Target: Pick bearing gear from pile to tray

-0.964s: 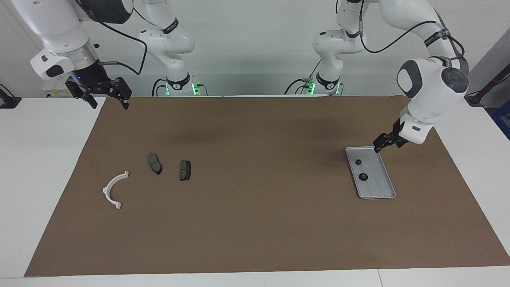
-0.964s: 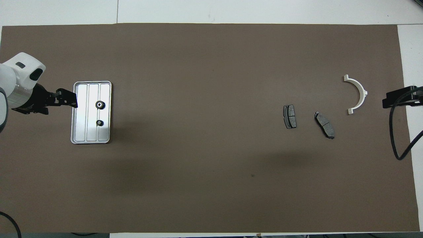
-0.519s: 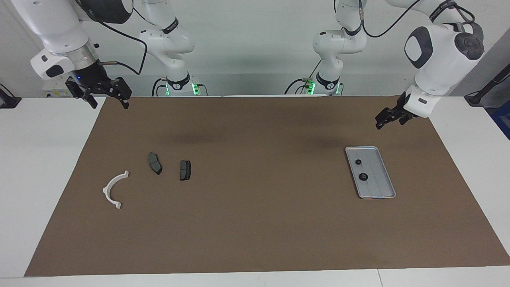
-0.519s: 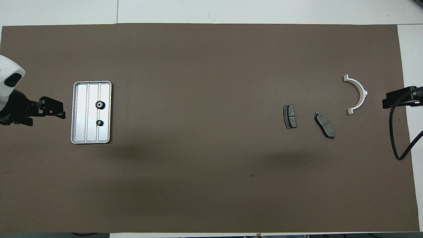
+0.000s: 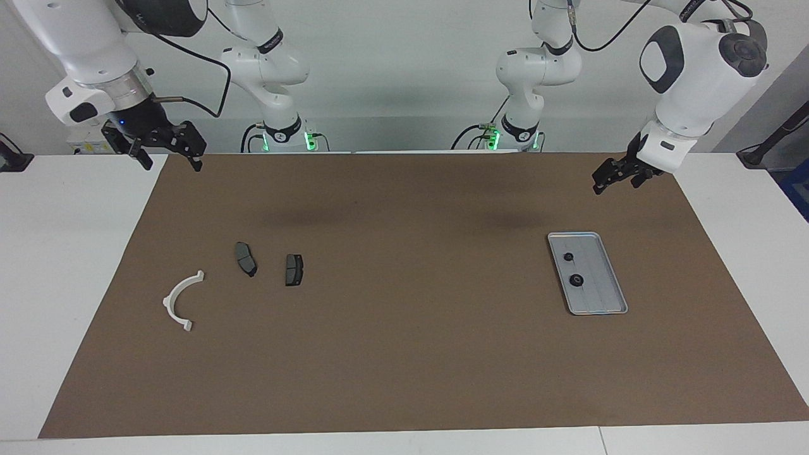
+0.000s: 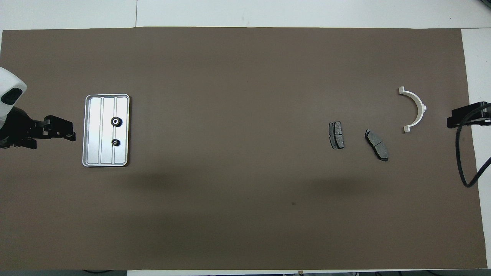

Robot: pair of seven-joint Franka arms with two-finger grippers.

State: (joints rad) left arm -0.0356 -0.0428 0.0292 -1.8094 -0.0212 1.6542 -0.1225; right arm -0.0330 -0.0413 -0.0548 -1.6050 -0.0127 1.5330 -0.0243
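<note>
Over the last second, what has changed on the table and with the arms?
The left end effector rose from the tray's edge nearest the robots and drew back toward the left arm's end of the table, carrying nothing. The right end effector waits as before. Both black gears stayed in the tray; the brake pads and white arc did not move.

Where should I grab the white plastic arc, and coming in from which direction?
Judging by its pose, take the white plastic arc at mid-curve, from straight above, fingers straddling the thin band. It lies flat on the mat, and its ends carry small tabs. The right gripper is at that end of the table.
</note>
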